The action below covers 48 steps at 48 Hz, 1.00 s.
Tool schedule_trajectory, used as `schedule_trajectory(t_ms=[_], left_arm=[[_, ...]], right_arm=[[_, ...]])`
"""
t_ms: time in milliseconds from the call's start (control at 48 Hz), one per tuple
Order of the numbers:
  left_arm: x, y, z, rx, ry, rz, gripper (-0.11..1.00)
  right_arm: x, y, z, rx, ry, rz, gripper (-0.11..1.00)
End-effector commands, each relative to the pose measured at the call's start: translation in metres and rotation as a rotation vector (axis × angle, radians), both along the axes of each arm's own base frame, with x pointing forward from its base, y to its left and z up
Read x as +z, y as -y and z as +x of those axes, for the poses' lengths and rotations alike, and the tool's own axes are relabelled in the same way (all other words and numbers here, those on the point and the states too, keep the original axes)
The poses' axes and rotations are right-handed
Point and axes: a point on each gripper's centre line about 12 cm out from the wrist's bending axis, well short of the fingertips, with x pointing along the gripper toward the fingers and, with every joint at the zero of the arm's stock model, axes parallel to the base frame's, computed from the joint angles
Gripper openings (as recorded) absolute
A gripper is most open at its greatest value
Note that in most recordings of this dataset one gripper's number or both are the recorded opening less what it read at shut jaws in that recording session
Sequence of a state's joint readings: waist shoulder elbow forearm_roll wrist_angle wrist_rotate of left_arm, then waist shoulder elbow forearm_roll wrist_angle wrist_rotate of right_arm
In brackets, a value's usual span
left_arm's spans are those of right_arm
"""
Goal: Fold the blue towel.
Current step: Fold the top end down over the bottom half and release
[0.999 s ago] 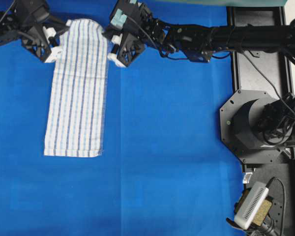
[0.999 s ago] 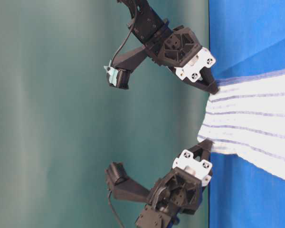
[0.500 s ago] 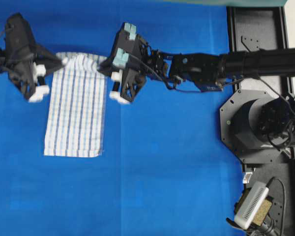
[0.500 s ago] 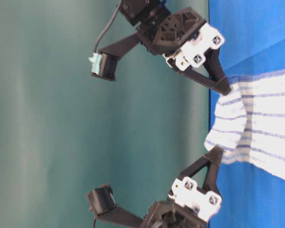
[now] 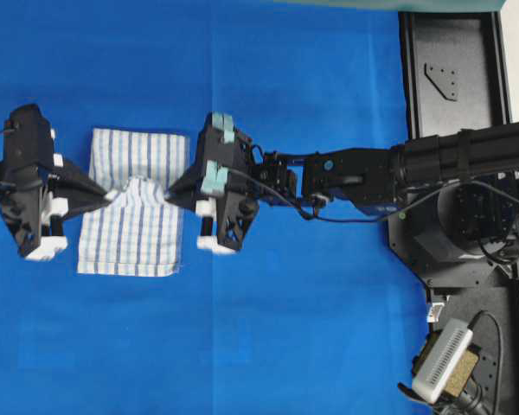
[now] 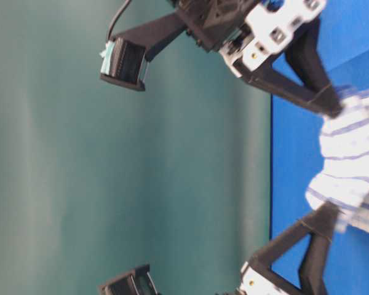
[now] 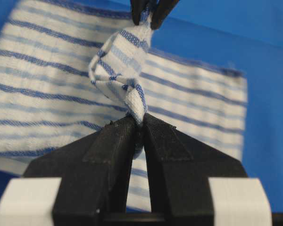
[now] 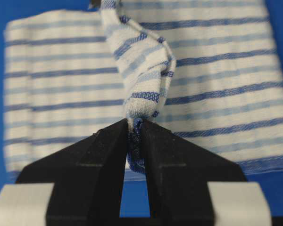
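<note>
Both arms had carried the towel's [image 5: 130,220] far end back from the table's [image 5: 294,328] top edge over the rest, halving its visible length. Left fingers [image 5: 109,195] and right fingers [image 5: 168,194] were each clamped on a corner of that raised end, hanging slack between them above the flat part. It lay on the table's left side, near the left edge.

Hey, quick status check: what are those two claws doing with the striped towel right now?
Left gripper and right gripper both shut on blue towel. Pinched edge lifted over the middle, fold underway. Nothing in the way.
</note>
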<state>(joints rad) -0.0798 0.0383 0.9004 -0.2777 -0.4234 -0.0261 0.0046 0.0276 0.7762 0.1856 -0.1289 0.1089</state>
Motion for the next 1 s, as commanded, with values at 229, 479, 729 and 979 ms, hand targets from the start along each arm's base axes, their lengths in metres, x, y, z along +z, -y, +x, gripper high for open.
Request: schedule_trajectory(t_ms=[229,479,729,979], left_arm=[[0.009,0.033,-0.001,-0.083,0.026,-0.022,0.06],[0.004,0.034,-0.004,-0.095,-0.024,-0.023,0.06],[0.000,0.035,-0.007,-0.100,-0.057,-0.023,0.06],[-0.002,0.034,-0.010,-0.098,-0.068,-0.027,0.06]], right_arm=[[0.011,-0.026,0.000,0.053,0.034,0.019,0.27],[0.010,-0.033,0.000,0.071,0.028,0.022,0.27],[0.004,-0.039,-0.001,0.079,0.002,0.030,0.27],[0.000,-0.042,0.000,0.073,-0.016,0.046,0.46]])
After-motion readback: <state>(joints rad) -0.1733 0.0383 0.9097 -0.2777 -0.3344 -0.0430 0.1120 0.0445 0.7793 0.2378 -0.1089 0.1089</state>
